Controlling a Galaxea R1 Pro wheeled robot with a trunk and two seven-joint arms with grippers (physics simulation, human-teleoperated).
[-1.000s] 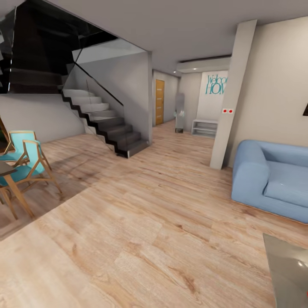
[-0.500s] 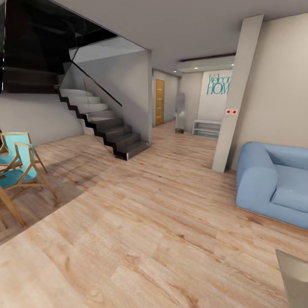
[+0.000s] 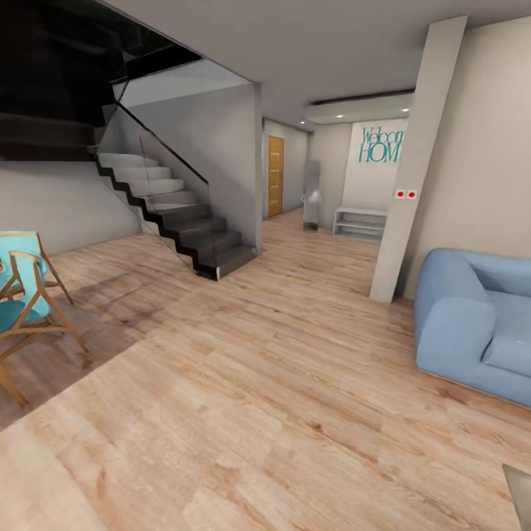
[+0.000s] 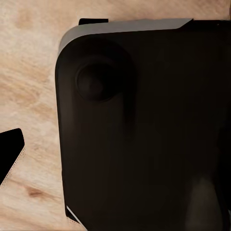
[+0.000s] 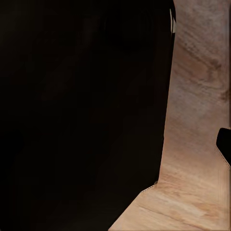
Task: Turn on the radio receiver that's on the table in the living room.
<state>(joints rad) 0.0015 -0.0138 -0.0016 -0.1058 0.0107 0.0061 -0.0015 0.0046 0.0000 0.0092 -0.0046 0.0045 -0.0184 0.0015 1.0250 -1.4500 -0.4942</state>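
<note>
Robot in transit over wood floor (image 3: 280, 383); sofa (image 3: 472, 324) at right, table corner (image 3: 522, 487) lower right; radio unseen; claw states cannot tell

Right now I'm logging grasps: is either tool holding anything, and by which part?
It cannot be told: both wrist views show mostly dark robot body over the wood floor, with no held thing visible.

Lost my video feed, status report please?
End effectors: state unreadable, wrist cameras face dark robot body. Table: corner at lower right; radio not sighted. Blue sofa right, open wood floor ahead.
</note>
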